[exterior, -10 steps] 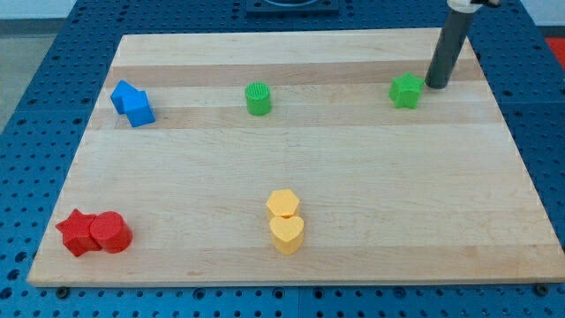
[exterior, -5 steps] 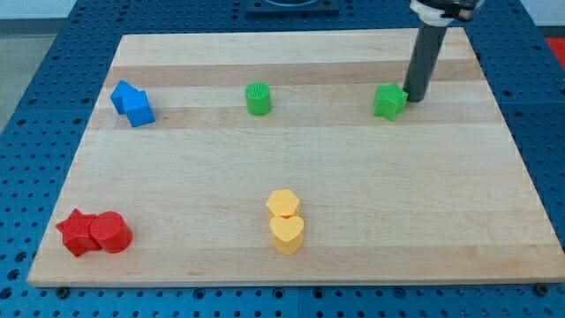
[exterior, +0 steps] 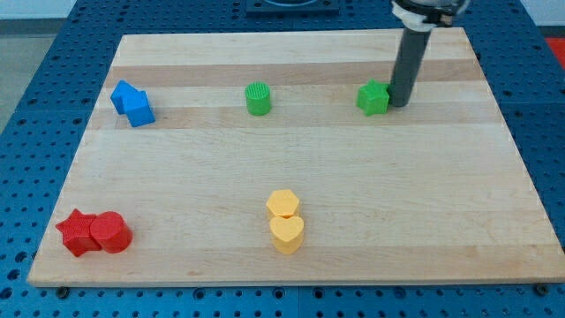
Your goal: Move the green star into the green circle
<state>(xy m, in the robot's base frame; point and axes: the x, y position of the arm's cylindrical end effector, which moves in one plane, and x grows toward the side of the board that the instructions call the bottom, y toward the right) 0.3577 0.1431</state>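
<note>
The green star (exterior: 373, 98) lies on the wooden board (exterior: 291, 159) at the view's upper right. My tip (exterior: 398, 104) touches the star's right side; the dark rod rises from there toward the view's top. The green circle (exterior: 258, 98), a short ribbed cylinder, stands to the star's left at about the same height in the view, well apart from it.
Two blue blocks (exterior: 131, 102) sit together at the upper left. A red star (exterior: 78, 232) and a red cylinder (exterior: 112, 234) touch at the lower left. A yellow hexagon (exterior: 282, 204) and a yellow heart (exterior: 286, 234) touch at the bottom middle.
My tip has moved left, pushing the green star leftward along the board toward the green circle. The other blocks have not moved.
</note>
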